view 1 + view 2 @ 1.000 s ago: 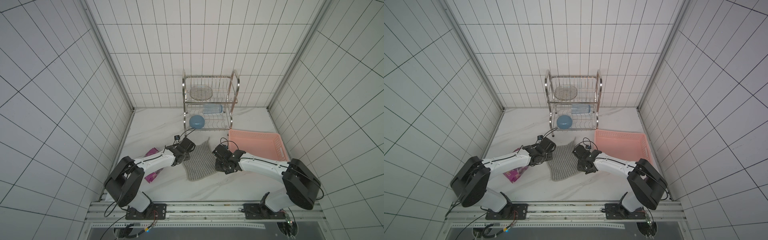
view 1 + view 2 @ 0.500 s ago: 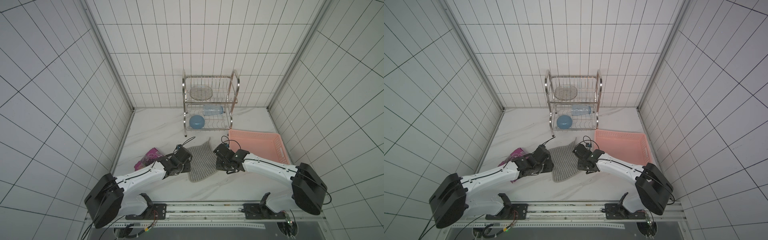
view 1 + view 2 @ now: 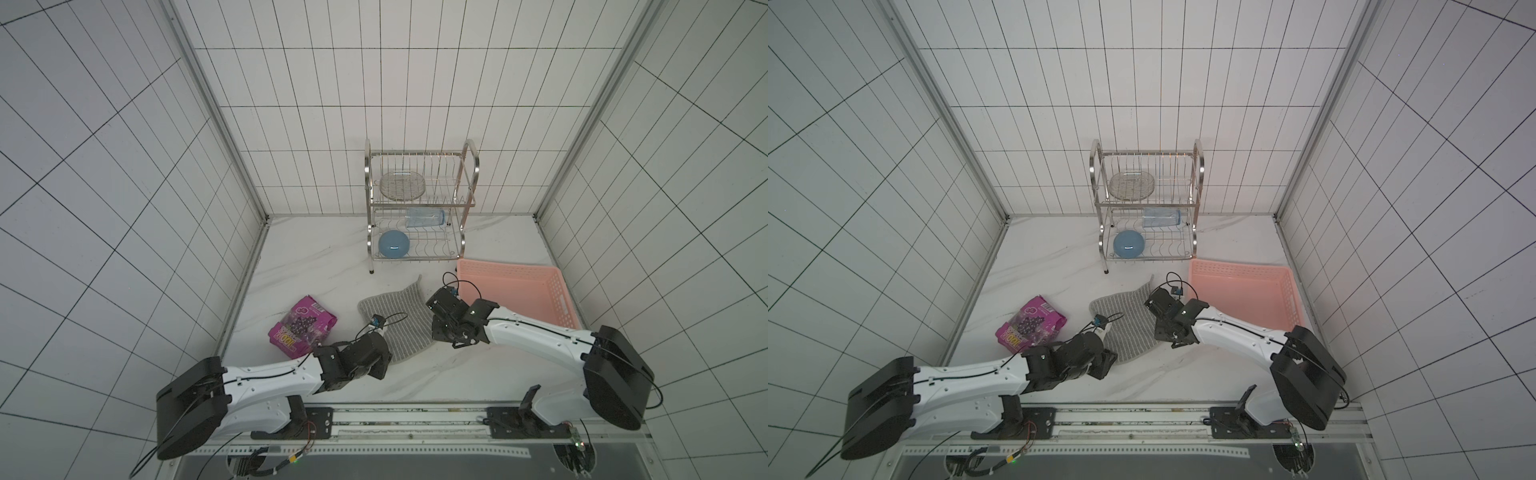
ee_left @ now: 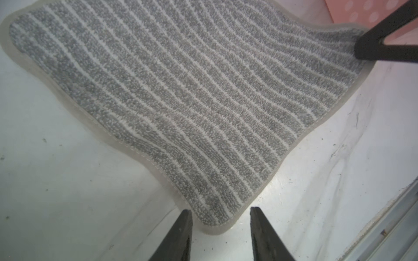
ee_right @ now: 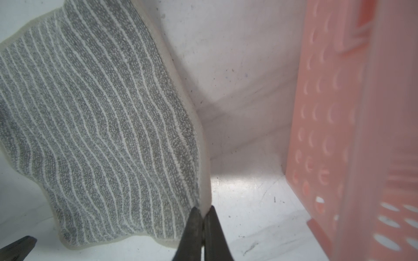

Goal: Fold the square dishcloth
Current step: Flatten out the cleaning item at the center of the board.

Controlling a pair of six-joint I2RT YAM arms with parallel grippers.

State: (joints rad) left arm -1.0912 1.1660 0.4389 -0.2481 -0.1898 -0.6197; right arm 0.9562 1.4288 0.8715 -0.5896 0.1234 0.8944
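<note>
The square dishcloth (image 3: 395,320) (image 3: 1125,324), grey with thin white stripes, lies spread on the white table, slightly rumpled. My right gripper (image 3: 434,332) (image 5: 203,210) is shut on the pale hem at the cloth's right side, and that hem is lifted a little. My left gripper (image 3: 387,363) (image 4: 220,212) is open and low at the cloth's near corner. In the left wrist view the rounded corner of the dishcloth (image 4: 181,90) lies between the two fingertips, which do not touch it.
A pink basket (image 3: 519,291) (image 5: 339,113) stands just right of the cloth, close to my right arm. A magenta snack bag (image 3: 301,328) lies to the left. A metal dish rack (image 3: 419,208) with a blue bowl stands behind.
My left arm has pulled back from the cloth's left edge to its near corner, uncovering the snack bag. The right gripper has kept its hold in almost the same place.
</note>
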